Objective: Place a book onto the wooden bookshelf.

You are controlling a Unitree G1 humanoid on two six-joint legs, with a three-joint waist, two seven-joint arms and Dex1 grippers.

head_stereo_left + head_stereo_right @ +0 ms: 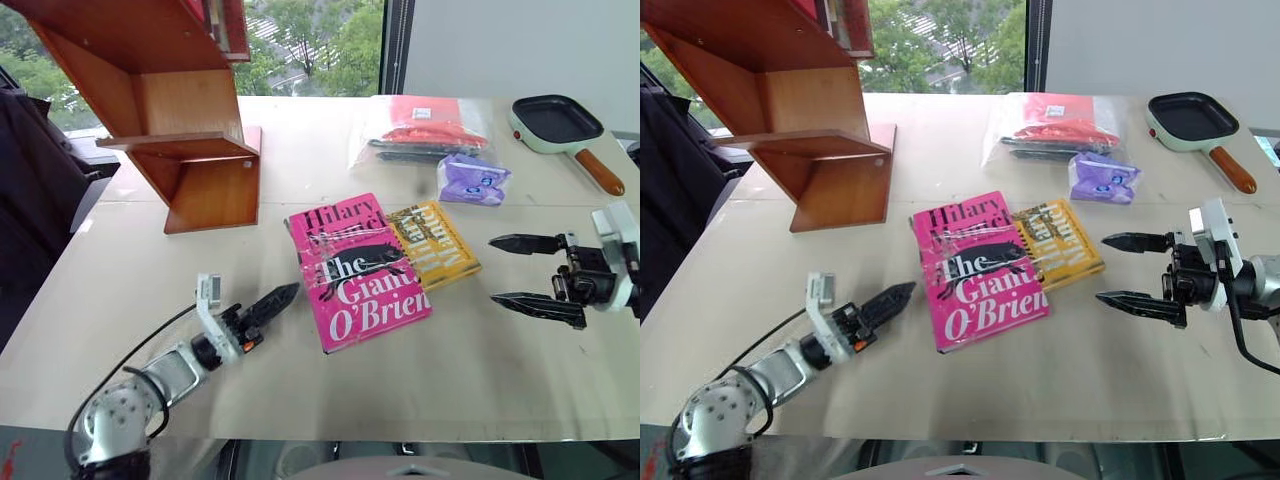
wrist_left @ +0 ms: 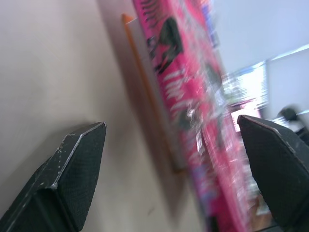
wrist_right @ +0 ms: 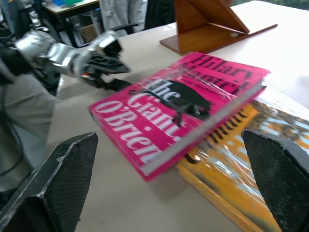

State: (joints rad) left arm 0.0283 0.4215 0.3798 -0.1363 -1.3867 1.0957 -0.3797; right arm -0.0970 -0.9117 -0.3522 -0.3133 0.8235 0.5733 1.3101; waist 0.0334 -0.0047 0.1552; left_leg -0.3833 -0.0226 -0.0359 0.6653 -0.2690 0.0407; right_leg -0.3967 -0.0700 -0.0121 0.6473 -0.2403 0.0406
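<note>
Head view: we've got the pink book [image 1: 358, 272] lying mid-table [image 1: 300, 390], its far-right corner over a yellow book [image 1: 436, 244], the bookshelf [image 1: 170, 110] at the far-left corner. Left gripper [image 1: 268, 306] and right gripper [image 1: 530, 272] both spread wide, holding nothing. Left wrist: book's edge just ahead. Right wrist: 2 books ahead.

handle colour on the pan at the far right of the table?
Orange-brown, on a pale green pan with a black inside; its handle shows best in the left eye view.
</note>
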